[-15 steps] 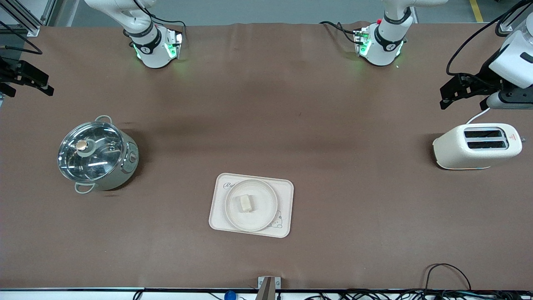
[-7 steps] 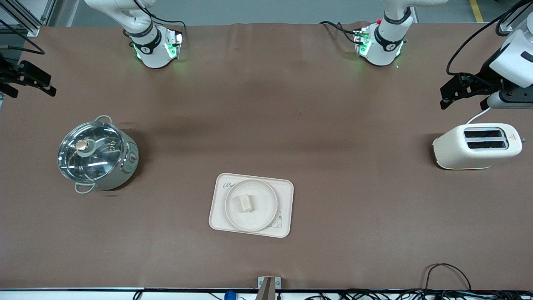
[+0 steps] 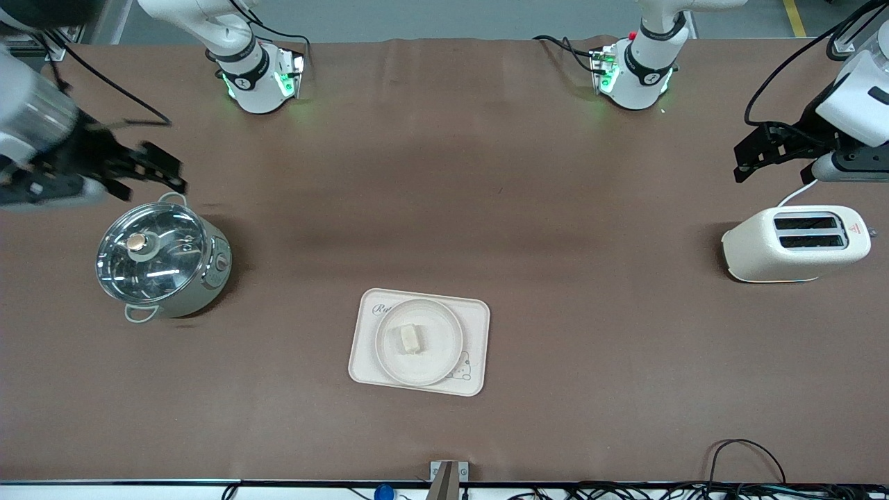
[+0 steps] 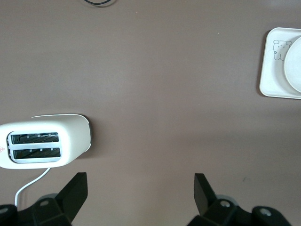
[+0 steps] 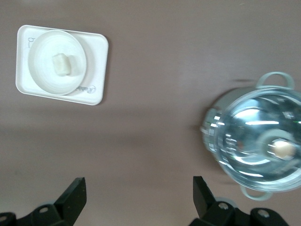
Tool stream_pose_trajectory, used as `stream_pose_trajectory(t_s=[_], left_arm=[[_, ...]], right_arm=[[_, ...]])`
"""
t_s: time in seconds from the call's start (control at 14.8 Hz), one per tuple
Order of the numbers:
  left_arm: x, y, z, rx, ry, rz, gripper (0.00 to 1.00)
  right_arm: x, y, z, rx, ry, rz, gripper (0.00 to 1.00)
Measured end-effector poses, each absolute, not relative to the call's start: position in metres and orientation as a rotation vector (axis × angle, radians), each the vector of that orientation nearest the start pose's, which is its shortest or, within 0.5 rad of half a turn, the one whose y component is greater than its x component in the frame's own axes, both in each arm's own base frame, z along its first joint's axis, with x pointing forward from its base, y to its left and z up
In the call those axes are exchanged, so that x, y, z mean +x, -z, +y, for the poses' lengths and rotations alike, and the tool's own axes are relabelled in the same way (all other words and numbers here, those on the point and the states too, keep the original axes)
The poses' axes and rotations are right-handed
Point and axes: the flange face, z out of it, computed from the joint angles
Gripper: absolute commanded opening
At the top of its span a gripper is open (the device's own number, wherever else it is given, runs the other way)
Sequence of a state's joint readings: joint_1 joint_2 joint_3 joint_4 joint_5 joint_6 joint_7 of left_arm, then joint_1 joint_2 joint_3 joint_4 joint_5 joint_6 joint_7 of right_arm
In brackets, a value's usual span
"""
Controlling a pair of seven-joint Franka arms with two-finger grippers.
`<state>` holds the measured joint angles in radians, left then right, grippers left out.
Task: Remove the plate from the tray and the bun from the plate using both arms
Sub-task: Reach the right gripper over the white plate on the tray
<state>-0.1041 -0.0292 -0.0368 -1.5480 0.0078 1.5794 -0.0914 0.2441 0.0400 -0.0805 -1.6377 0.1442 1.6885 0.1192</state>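
Observation:
The round cream plate (image 3: 419, 342) sits on the rectangular cream tray (image 3: 472, 312), near the middle of the table. The small pale bun (image 3: 410, 339) lies on the plate; plate (image 5: 49, 80) and bun (image 5: 61, 64) also show in the right wrist view. My right gripper (image 3: 156, 170) is open and empty in the air over the table beside the pot; its own view shows it too (image 5: 139, 194). My left gripper (image 3: 753, 156) is open and empty in the air beside the toaster; its own view shows it as well (image 4: 141, 193).
A steel pot with a glass lid (image 3: 161, 258) stands toward the right arm's end. A cream toaster (image 3: 796, 243) stands toward the left arm's end. Cables lie along the table's edge nearest the front camera (image 3: 743, 458).
My right arm has swung in from the table's end to above the table beside the pot. The left arm, plate and bun have not moved.

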Motion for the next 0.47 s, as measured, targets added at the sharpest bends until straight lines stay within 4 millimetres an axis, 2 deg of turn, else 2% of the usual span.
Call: stream_pose_trajectory(t_s=[0.2,0.47], left_arm=[[0.542,-0.652,-0.076,-3.137,0.096,0.077,1.0],[0.542,-0.652,-0.075,-3.137,0.095,0.075,1.0]], right_arm=[[0.587,-0.522,0.165,-2.967,-0.071,-0.011,1.0],[0.607,-0.439,0.235,-2.901,-0.111,0.123,1.0]])
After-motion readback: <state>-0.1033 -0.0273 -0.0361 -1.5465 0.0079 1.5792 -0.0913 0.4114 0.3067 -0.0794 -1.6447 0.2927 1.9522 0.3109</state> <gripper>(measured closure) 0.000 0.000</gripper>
